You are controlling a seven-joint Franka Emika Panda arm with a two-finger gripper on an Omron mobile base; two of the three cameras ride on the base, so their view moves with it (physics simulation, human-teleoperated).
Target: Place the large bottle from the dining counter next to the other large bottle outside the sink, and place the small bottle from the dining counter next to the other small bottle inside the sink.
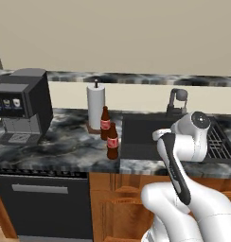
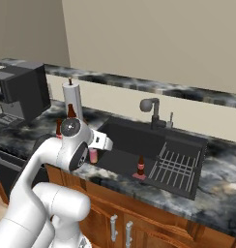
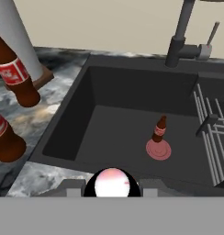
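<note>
The gripper (image 2: 101, 142) appears to clamp the small bottle (image 2: 93, 155) above the sink (image 3: 86, 114), and releasing from this height could topple it against the other small bottle (image 3: 159, 139).

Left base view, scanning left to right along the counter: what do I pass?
Coffee machine → paper towel roll → two large brown bottles → sink → faucet → drying rack.

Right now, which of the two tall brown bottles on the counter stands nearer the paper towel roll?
The rear brown bottle, just beside the paper towel roll. The other brown bottle stands closer to the counter's front edge, by the sink corner.
</note>
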